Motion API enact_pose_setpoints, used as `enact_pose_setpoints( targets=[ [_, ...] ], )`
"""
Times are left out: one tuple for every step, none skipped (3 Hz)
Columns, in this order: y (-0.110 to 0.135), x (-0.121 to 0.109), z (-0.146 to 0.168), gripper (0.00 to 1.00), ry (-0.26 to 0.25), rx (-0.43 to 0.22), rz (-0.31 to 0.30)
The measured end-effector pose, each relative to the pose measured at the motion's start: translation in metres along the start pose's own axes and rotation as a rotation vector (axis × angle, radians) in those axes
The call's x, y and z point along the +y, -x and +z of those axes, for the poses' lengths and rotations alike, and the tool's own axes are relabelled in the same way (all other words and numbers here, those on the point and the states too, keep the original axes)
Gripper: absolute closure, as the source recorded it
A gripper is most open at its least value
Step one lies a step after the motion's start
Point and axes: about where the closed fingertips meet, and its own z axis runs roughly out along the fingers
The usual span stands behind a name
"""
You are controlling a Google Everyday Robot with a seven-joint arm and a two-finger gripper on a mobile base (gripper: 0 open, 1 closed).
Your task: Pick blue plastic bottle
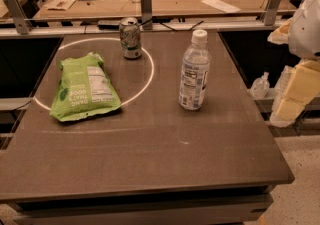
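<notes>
Blue plastic bottle: upright, right of centre on counter, well apart from can and green bag, so open to a side grasp. Gripper: apparently the pale assembly at right edge, clear of bottle; fully open

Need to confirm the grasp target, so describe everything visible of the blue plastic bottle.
The blue plastic bottle is tall, clear plastic, with a white screw cap and a pale blue-white printed label. It stands upright on the dark table, right of centre, apart from the can and green bag. Only the table touches it. The gripper is beyond the table's right edge, away from it.
</notes>
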Motion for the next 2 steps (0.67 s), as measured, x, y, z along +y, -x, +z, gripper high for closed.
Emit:
enact_pose_setpoints(
  targets=[
    [0.0000,0.0000,0.0000,0.00,0.000,0.000,0.000],
    [-0.0019,-0.0012,-0.0041,0.00,-0.011,-0.041,0.033]
  ],
)
